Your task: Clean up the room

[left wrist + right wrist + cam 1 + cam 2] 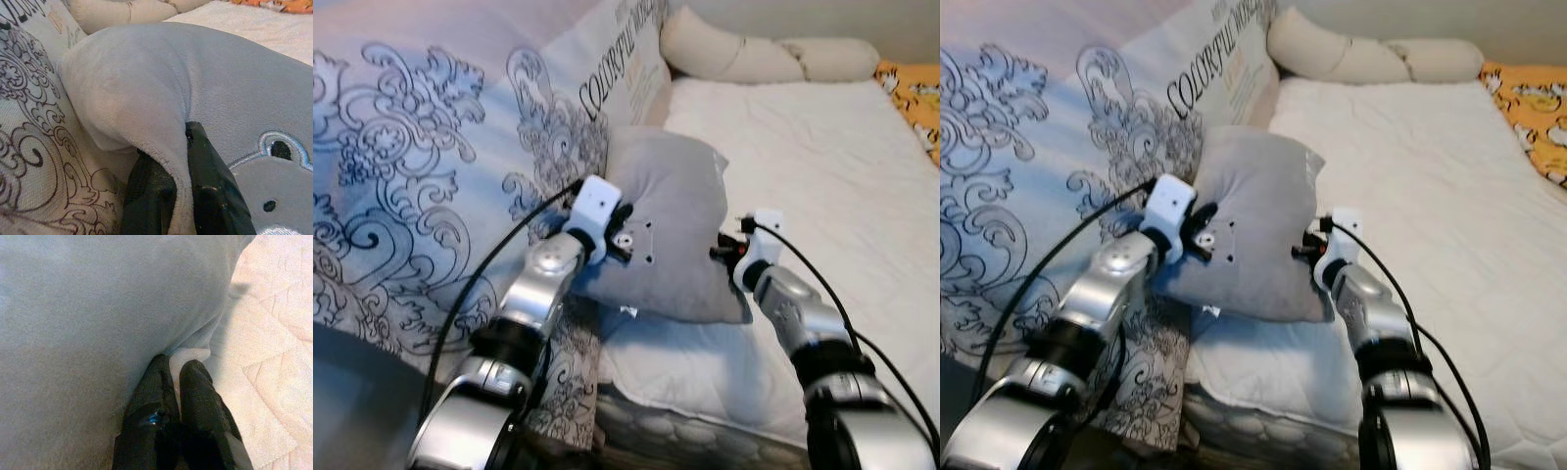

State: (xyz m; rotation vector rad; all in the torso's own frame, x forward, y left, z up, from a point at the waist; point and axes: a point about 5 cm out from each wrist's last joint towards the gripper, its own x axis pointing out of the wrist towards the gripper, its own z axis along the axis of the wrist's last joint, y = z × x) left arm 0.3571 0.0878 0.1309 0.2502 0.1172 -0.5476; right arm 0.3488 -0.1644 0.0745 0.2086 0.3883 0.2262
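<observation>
White bed, grey pillow upright between both grippers.

Head cameras look down over the bed; wrist cameras (very close) share the grey pillow.

A bear-face grey pillow lies between a white-and-dark scrollwork quilt, a white bed, and an orange patterned cloth.

Grey plush pillow tilted at mattress edge.
</observation>
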